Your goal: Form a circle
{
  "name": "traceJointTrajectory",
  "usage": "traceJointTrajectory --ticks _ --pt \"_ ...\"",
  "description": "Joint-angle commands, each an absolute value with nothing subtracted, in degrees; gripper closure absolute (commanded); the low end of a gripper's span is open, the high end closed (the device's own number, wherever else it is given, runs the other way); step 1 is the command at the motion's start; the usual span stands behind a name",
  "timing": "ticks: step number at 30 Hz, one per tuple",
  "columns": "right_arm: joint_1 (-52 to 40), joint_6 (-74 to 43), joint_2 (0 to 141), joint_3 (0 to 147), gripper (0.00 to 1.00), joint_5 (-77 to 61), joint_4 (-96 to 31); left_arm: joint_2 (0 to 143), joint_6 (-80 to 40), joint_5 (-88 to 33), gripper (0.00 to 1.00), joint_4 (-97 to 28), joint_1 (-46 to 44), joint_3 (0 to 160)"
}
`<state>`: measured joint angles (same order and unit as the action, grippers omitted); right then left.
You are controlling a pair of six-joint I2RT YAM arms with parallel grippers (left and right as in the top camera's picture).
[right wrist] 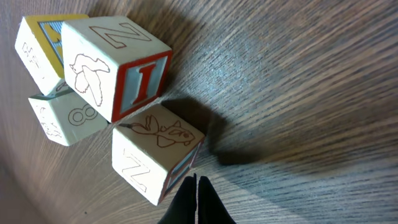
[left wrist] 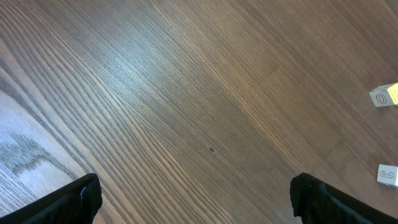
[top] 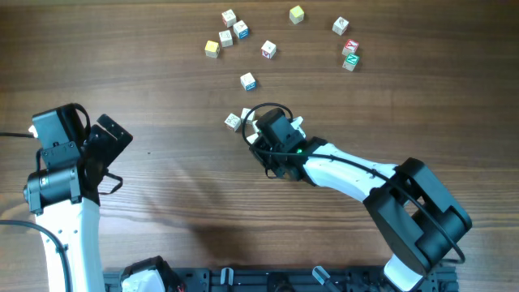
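Observation:
Several small wooden alphabet cubes sit pressed together in a clump (right wrist: 118, 93), not a closed circle. The nearest one (right wrist: 155, 158) has a white Z face and a fish drawing. Behind it are a cube with a red-framed I (right wrist: 118, 65), one marked 8 (right wrist: 65, 118) and a yellow-faced one (right wrist: 40, 46). My right gripper (right wrist: 196, 182) is shut and empty, its tips at the near cube's lower corner. From overhead, my right gripper (top: 255, 132) hides part of the clump (top: 235, 121). My left gripper (left wrist: 196, 199) (top: 112, 139) stands open over bare wood at the left.
Loose cubes are scattered along the far side: one alone (top: 248, 81), a group at the back left (top: 226, 37), one at the back middle (top: 268, 50), others at the back right (top: 350, 53). Two cubes (left wrist: 385, 95) (left wrist: 388, 175) show at the left wrist view's right edge.

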<state>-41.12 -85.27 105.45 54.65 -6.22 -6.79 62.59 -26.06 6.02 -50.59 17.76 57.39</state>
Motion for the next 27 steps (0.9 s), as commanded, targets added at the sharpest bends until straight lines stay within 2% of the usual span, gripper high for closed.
traceJointTrajectory --ticks 1,27 --pt "-41.43 -86.11 106.59 54.52 0.95 -7.01 -6.90 62.63 -26.59 5.37 0.00 -50.48 18.06 57.39" --pt "-41.41 -87.13 106.56 54.52 0.95 -7.81 -4.97 62.63 -26.59 5.37 0.00 -50.48 18.06 57.39"
